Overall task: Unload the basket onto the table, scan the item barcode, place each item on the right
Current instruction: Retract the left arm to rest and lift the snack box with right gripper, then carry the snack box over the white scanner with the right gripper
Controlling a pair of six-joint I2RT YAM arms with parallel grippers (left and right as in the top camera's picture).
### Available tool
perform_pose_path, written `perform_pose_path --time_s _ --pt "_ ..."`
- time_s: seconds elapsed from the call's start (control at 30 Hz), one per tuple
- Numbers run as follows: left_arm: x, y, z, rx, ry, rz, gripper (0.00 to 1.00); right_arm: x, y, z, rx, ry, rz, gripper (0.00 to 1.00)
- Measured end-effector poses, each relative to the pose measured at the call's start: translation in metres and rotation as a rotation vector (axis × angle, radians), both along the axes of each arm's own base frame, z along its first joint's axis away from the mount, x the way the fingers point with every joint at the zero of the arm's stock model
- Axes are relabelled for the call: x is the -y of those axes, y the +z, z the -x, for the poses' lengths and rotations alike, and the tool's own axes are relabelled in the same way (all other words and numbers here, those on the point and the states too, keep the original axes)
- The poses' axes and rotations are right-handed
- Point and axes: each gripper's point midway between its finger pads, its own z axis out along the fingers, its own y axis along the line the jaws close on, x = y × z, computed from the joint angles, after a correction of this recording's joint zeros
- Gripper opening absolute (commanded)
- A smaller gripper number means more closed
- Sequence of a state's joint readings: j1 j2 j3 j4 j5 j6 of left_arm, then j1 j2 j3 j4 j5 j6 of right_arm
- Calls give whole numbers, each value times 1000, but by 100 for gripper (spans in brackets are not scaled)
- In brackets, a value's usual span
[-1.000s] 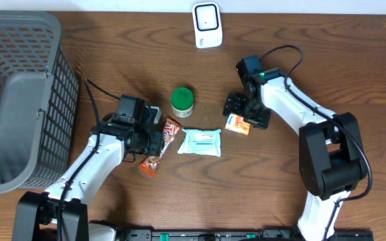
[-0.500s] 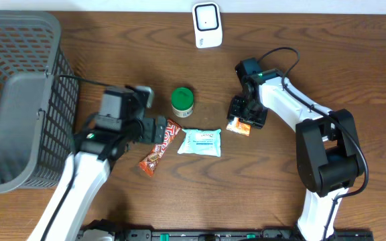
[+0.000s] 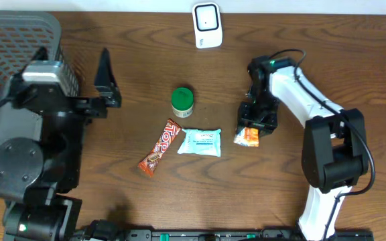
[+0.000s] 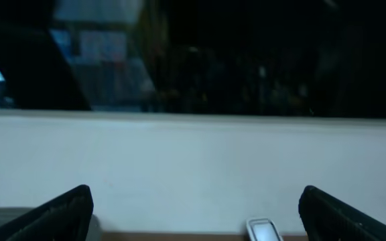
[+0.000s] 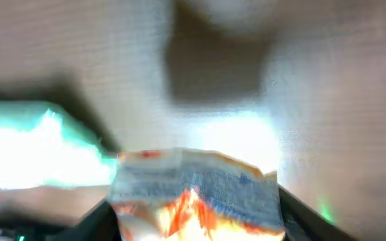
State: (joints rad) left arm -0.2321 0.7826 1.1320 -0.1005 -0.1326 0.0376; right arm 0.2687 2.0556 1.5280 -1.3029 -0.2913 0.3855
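Fingers of right gripper (image 3: 253,126) clamp orange packet (image 5: 193,191), right of centre on worktop (image 3: 354,73); left gripper (image 4: 194,211) fingers spread wide, upper left beside basket (image 3: 5,40).

Overhead: you get bright, even light, soft shadows on the table (image 3: 354,53), and sharp detail except on the moving grippers.
Left wrist: you see a dark upper half and a pale band below, everything smeared.
Right wrist: you face heavy blur, with white glare on the wood, a washed-out teal pack (image 5: 32,147), and the orange packet (image 5: 193,194) out of focus.
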Motion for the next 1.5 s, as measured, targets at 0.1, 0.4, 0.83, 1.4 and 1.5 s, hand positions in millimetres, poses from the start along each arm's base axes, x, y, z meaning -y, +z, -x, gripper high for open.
perform_pose_path --time_s 0.1,0.4,0.83,1.4,1.5 --pt "-7 2 -1 4 48 -35 98 3 23 7 -48 42 -14 57" --pt "-36 -37 -2 -179 239 -315 98 2 67 29 -145 151 -76 60" --pt "-59 15 114 80 251 -254 98 -8 71 31 -134 213 -169 61" --pt "-45 -3 205 165 305 -186 98 -22 76 37 -141 242 -224 62" --pt "-38 14 210 247 272 -192 98 -24 76 38 -142 249 -228 62"
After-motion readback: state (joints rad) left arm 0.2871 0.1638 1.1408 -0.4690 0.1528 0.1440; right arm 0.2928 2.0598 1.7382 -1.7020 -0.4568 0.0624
